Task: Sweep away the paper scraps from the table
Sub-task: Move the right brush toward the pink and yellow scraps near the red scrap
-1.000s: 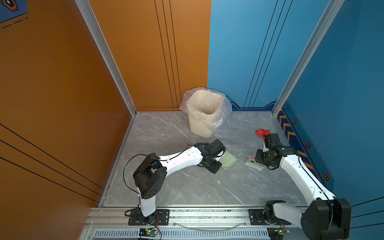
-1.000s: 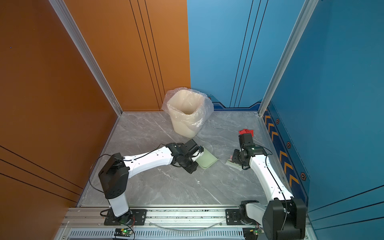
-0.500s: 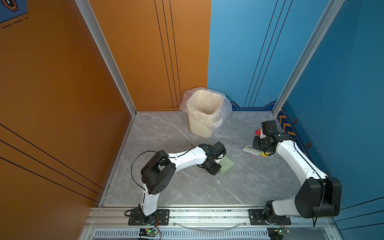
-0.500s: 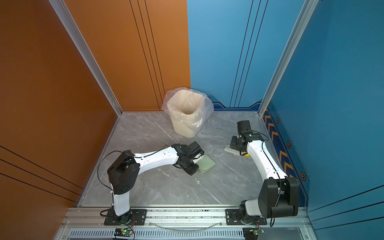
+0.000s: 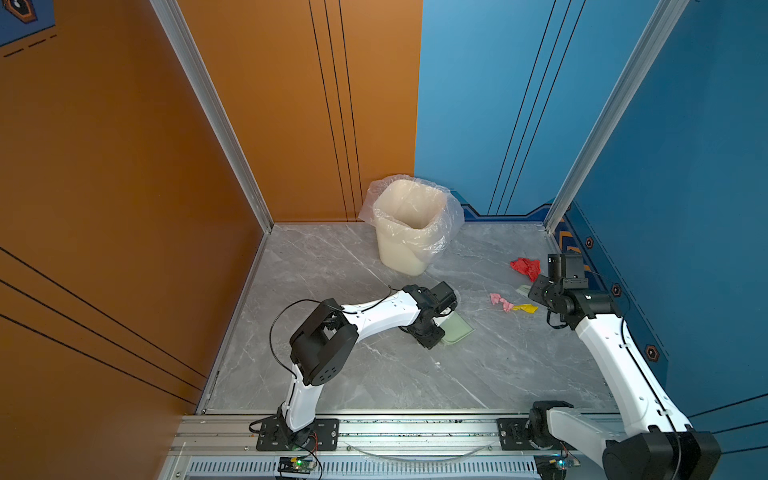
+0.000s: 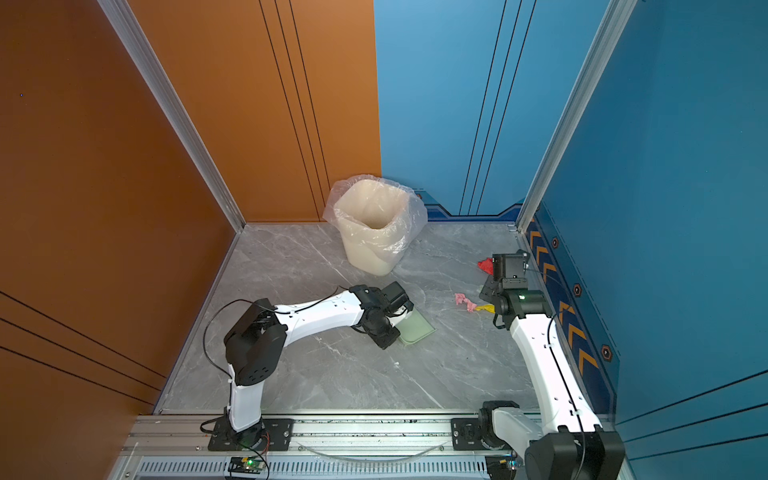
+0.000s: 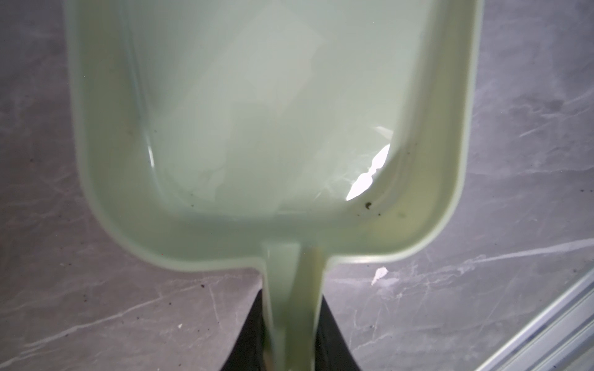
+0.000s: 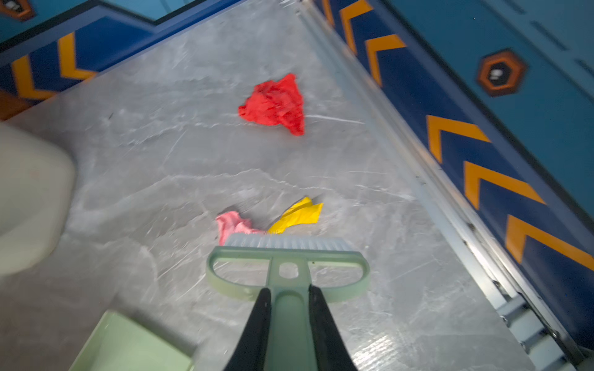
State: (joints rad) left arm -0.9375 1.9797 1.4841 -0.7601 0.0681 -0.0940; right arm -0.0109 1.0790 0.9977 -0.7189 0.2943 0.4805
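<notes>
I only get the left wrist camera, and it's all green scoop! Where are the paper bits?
Observer: Three show in both top views, to the right of your dustpan: a red scrap, a pink scrap and a yellow scrap.
Operator: Is something sweeping them?
Observer: The right hand is shut on a green brush, with the bristles close to the pink and yellow ones.
Operator: Where could they get dumped?
Observer: Probably in the cream bin. It stands upright near the back wall, with a clear liner in it.
</notes>
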